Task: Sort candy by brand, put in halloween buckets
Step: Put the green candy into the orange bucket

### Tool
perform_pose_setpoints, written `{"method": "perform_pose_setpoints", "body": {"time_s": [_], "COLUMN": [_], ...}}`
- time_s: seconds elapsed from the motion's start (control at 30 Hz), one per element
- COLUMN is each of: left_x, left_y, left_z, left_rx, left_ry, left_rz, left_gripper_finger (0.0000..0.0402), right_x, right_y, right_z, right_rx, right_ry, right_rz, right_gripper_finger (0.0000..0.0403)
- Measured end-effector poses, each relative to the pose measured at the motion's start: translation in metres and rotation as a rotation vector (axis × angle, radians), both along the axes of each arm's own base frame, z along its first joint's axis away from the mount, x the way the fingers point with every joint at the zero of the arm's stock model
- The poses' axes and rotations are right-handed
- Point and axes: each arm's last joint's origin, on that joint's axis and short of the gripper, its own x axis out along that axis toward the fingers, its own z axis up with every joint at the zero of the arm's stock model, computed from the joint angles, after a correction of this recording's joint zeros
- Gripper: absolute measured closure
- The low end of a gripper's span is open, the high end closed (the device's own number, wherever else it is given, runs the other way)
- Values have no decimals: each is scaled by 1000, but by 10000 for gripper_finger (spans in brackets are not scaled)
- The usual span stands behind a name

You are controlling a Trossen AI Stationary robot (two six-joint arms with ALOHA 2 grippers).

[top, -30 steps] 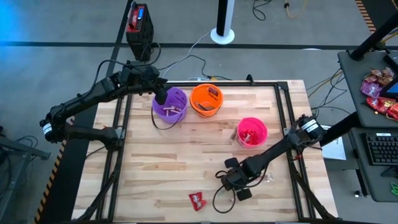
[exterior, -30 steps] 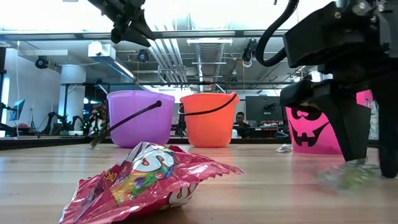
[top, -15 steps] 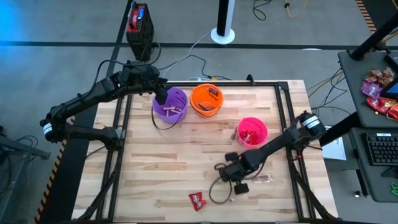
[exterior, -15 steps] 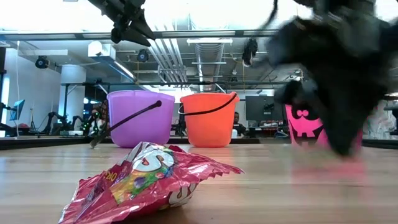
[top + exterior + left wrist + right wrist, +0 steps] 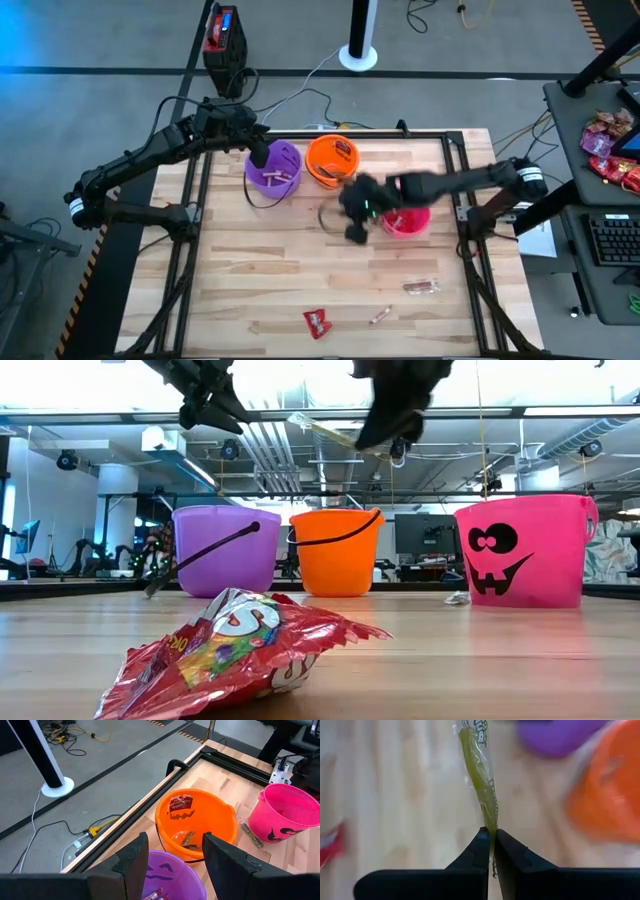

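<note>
Candy: red packet lies nearest on the table, untouched. Right gripper has lifted off the near table and swung up between pink bucket and orange bucket, fingers clamped on a greenish stick pointing ahead. Drop comes next. Left gripper hovers open over purple bucket.

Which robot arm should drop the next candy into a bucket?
The right one, probably. Its hand already pinches a thin candy stick and is up by the orange bucket. The left hand is open over the purple bucket.
</note>
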Motion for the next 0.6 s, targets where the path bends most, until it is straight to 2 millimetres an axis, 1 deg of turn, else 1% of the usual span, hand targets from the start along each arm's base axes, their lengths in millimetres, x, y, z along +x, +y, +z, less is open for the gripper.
{"method": "perform_pose_setpoints", "body": {"time_s": [0.1, 0.17, 0.27, 0.33, 0.43, 0.5, 0.6], "left_x": [0, 1, 2, 3, 5, 8, 12], "left_y": [0, -1, -4, -7, -11, -15, -24], "left_z": [0, 0, 0, 0, 0, 0, 0], "left_rx": [-13, -31, -59, -90, -150, -176, -190], "left_ry": [-8, -20, -38, -57, -91, -104, -106], "left_rz": [6, 14, 18, 27, 46, 43, 5], "left_gripper_finger": [232, 232, 232, 232, 232, 232, 233], "right_x": [3, 2, 1, 1, 1, 2, 5], "right_y": [-42, -68, -102, -121, -144, -152, -158], "right_z": [13, 14, 7, -1, -16, -25, -34], "right_rx": [-37, -68, -82, -74, -43, -33, -24], "right_ry": [-62, -81, -79, -58, -22, 2, 25], "right_rz": [-80, -120, -160, -178, -205, -199, -204], "right_gripper_finger": [394, 394, 394, 394, 394, 394, 394]}}
